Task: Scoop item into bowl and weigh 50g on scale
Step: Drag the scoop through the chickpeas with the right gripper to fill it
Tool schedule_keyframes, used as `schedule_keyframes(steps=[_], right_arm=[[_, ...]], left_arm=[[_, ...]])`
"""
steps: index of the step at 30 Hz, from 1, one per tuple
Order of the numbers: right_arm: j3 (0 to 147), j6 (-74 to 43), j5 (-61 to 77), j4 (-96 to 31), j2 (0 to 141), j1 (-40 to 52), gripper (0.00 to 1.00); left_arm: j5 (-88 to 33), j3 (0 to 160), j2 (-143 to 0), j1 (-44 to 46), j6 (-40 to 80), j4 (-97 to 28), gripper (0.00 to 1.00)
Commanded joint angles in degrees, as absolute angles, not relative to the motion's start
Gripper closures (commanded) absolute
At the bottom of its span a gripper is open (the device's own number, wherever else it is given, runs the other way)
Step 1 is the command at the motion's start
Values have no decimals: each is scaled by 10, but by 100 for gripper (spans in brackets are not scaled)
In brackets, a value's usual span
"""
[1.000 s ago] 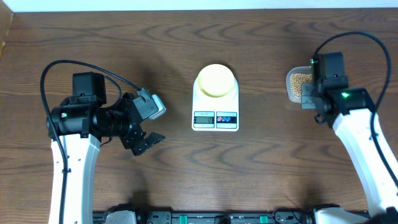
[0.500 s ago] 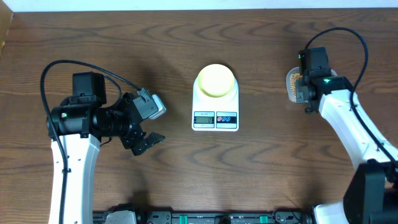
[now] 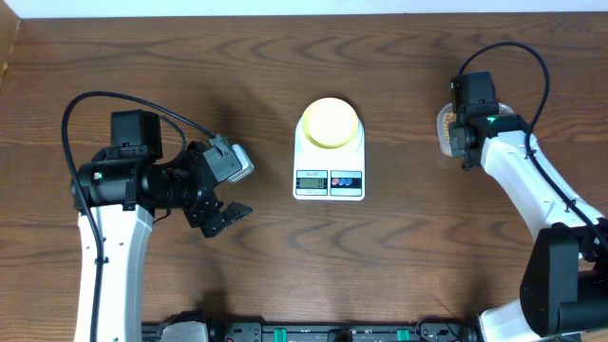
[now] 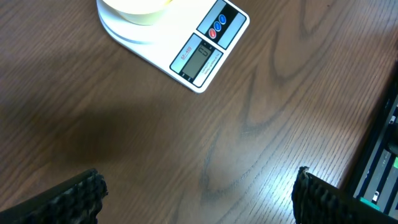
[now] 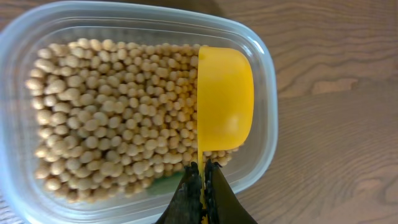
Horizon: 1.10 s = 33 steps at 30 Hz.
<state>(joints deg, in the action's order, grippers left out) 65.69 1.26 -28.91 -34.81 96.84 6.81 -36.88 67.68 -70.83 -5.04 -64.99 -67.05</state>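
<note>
The pale yellow bowl point(image 3: 330, 123) sits on the white scale point(image 3: 329, 182) at the table's middle; both show in the left wrist view, bowl point(image 4: 134, 6) and scale point(image 4: 205, 53). Many tan soybeans point(image 5: 106, 118) fill a clear tub point(image 5: 261, 93) at the right, partly hidden under my right arm in the overhead view point(image 3: 444, 128). My right gripper point(image 5: 202, 180) is shut on the handle of a bright yellow scoop point(image 5: 224, 99), whose cup lies over the beans at the tub's right side. My left gripper point(image 4: 196, 193) is open and empty over bare wood, left of the scale.
The left arm point(image 3: 142, 180) lies at the table's left with its cable looped above it. The table's front edge with a black rail point(image 4: 382, 162) shows at the right of the left wrist view.
My right arm has come down over the tub of beans. The left arm, bowl and scale have not moved.
</note>
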Motion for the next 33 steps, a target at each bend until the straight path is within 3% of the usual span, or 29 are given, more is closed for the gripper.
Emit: schedule_keyframes(steps=[1, 33], right_arm=[[668, 25, -295, -347, 969, 48, 99], [667, 51, -110, -360, 978, -14, 99]], left_arm=[[-366, 672, -706, -49, -660, -672, 2], [-366, 672, -706, -49, -660, -672, 2]])
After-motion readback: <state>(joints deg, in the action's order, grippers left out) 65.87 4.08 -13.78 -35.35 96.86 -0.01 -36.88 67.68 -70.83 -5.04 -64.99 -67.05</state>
